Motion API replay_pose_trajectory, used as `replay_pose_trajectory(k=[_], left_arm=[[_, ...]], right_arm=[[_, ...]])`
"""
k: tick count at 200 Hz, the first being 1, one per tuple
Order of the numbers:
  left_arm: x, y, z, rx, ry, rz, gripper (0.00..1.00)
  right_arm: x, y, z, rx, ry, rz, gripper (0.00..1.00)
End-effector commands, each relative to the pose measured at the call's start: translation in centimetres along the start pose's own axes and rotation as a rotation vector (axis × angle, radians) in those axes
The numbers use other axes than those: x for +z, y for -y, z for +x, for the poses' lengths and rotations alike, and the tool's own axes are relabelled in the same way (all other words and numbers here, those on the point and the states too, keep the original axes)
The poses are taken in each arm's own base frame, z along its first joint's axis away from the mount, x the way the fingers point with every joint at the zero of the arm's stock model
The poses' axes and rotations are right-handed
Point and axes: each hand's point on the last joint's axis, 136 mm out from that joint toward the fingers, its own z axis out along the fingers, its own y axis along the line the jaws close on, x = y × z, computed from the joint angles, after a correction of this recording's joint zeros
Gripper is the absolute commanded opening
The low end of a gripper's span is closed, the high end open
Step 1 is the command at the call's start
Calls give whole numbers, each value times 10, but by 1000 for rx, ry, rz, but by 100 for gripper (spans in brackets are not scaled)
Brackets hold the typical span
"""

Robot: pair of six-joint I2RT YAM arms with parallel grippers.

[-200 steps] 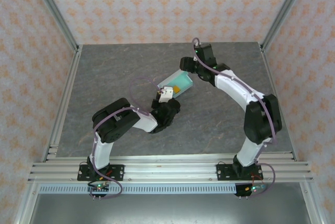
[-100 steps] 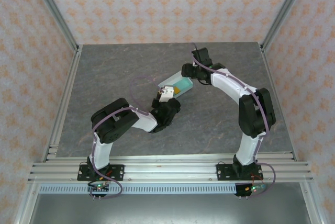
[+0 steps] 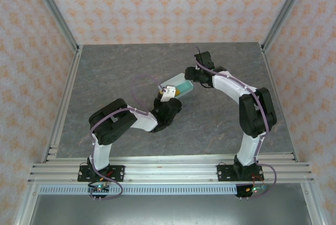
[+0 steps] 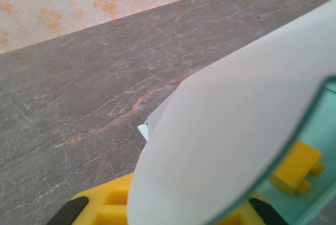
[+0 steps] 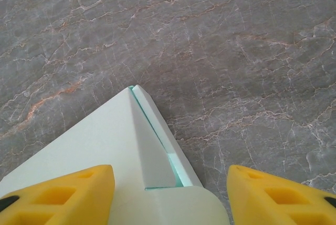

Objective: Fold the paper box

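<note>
Grey stone-look tabletop (image 3: 105, 78) veined with rust lines, pale wallpaper (image 3: 157, 4) printed with orange sprigs on three sides, and an aluminium rail frame (image 3: 168, 170) across the bottom make up the overhead view. Counted there: two arms, the left arm (image 3: 121, 122) and the right arm (image 3: 236, 85), one paper box (image 3: 181, 84), and one small orange-yellow piece (image 3: 177, 92) lying in it. From above, the box sits just above the frame's centre as a small open tray of thin mint-blue card, with one wrist reaching it from the lower left and the other from the upper right; the fingers are too small to read there. The left wrist view adds a smooth, matte, pale flap with a rounded edge curling across the right half, a mint interior at lower right, and the piece as a blocky, stepped yellow shape. The left gripper (image 4: 168, 212) shows yellow fingers (image 4: 105, 209) at the bottom edge, spread somewhat, the flap lying over the gap; whether they touch it cannot be told. The right wrist view gives a sharp creased corner pointing up at centre and a rounded tab at the bottom. The right gripper (image 5: 169, 183) is spread wide, its finger at lower left overlapping the card, the other over bare stone.
</note>
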Motion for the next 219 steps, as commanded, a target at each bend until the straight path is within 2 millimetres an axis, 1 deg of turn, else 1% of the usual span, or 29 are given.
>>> replay_pose_trajectory(k=[1, 4, 5, 8, 28, 62, 88, 136, 170, 186, 219], left_arm=[[-5, -2, 9, 6, -44, 35, 26], [-5, -1, 10, 7, -47, 39, 27], [-7, -2, 4, -5, -39, 43, 28], [-9, -2, -1, -18, -33, 52, 29], [-13, 0, -2, -29, -42, 89, 39], [-23, 3, -3, -41, -67, 160, 47], [-33, 4, -7, -46, -96, 224, 52], [-65, 1, -13, -32, -164, 381, 55], [-90, -2, -24, -49, -183, 498, 55], [-93, -11, -25, -69, -194, 493, 55], [-79, -28, -10, -96, -227, 441, 55]], right_arm=[[18, 19, 33, 7, -95, 62, 58], [18, 19, 33, 7, -94, 62, 58], [18, 19, 33, 6, -93, 63, 58], [17, 19, 32, 6, -91, 62, 58], [18, 18, 32, 8, -92, 58, 58], [16, 16, 27, 10, -82, 54, 57], [16, 15, 28, 9, -86, 55, 57], [15, 14, 25, 6, -81, 54, 57], [15, 14, 26, 4, -80, 53, 57], [14, 14, 24, 4, -76, 51, 57], [10, 7, 15, 7, -64, 35, 58]])
